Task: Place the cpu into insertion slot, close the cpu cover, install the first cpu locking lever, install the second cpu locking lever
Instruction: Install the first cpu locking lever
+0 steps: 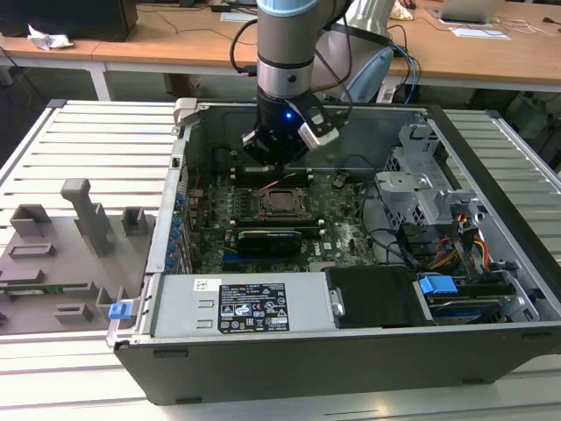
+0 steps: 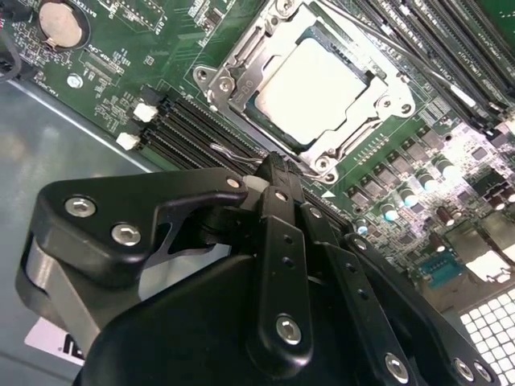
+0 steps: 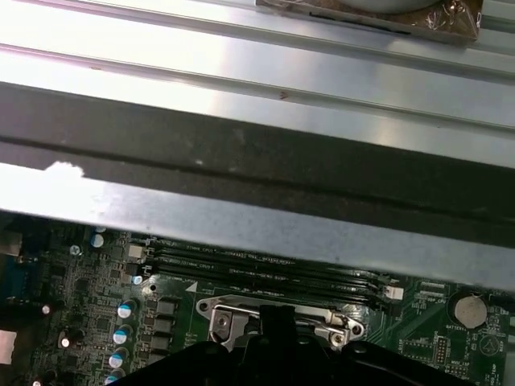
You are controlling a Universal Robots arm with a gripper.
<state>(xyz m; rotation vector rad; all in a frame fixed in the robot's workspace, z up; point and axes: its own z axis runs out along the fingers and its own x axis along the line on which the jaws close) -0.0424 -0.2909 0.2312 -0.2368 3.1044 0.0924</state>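
Note:
The cpu [image 2: 318, 80], a pale silver square, lies flat in the insertion slot [image 1: 282, 202] on the green board. The cpu cover [image 2: 233, 76], a dull metal frame, lies down around it, and the chip shows through its window. My gripper [image 2: 272, 165] is shut with its black fingers pressed together. Its tips are just beside one edge of the socket, at a thin wire locking lever [image 2: 233, 150]. In the exterior view the gripper [image 1: 277, 167] hangs over the far edge of the socket. The first wrist view shows the socket frame [image 3: 282, 318] past the gripper's dark body.
Memory slots [image 2: 189, 121] run beside the socket, and a coin battery [image 2: 61, 22] sits nearby. A black card [image 1: 272, 239], the power supply [image 1: 245, 307], a drive cage [image 1: 421, 189] and cables stand inside the case. A grey fixture tray [image 1: 61, 254] lies at the exterior view's left.

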